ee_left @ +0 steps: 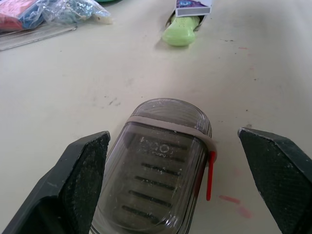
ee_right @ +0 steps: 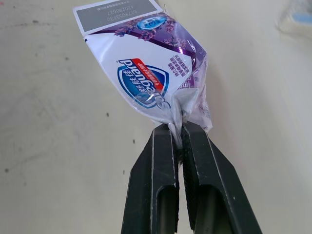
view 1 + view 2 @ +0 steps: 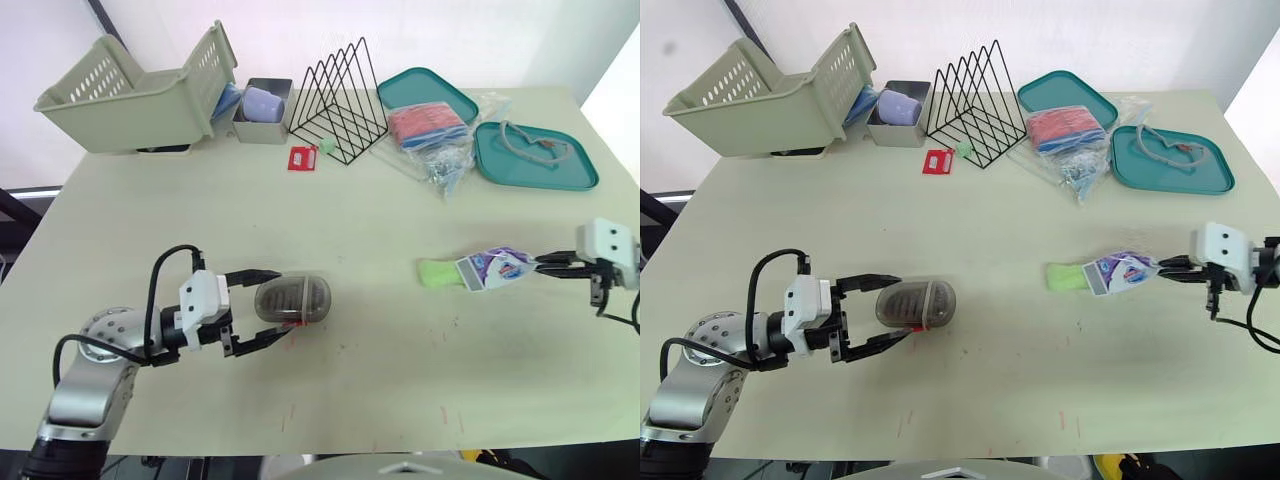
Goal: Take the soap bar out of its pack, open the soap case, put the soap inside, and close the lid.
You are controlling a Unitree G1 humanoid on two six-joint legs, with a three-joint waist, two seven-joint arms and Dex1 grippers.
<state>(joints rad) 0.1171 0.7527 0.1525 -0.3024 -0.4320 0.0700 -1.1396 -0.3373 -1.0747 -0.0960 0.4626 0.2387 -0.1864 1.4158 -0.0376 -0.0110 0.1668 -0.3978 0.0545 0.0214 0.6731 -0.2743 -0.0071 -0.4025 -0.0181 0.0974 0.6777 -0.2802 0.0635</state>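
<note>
**Left eye view.** The soap case point(image 3: 292, 300) lies closed on the tabletop point(image 3: 350, 200), at 7 o'clock from its centre, between the spread left jaws. At 3 o'clock the right jaws pinch the tail of the soap pack point(image 3: 497, 268). The green soap bar point(image 3: 437, 272) protrudes from the pack's mouth toward 9 o'clock.

**Left wrist view.** The case sits off-centre, close against one finger point(image 1: 80, 183) and well apart from the other. Closing unevenly would probably skid or spin the rounded shell. Its red latch point(image 1: 209, 175) faces the far finger.

**Right wrist view.** The jaws are pressed together on the pack's crimped end only. The thin film could slip or tear, or the bar could stay wedged and drag along instead of sliding free.
</note>
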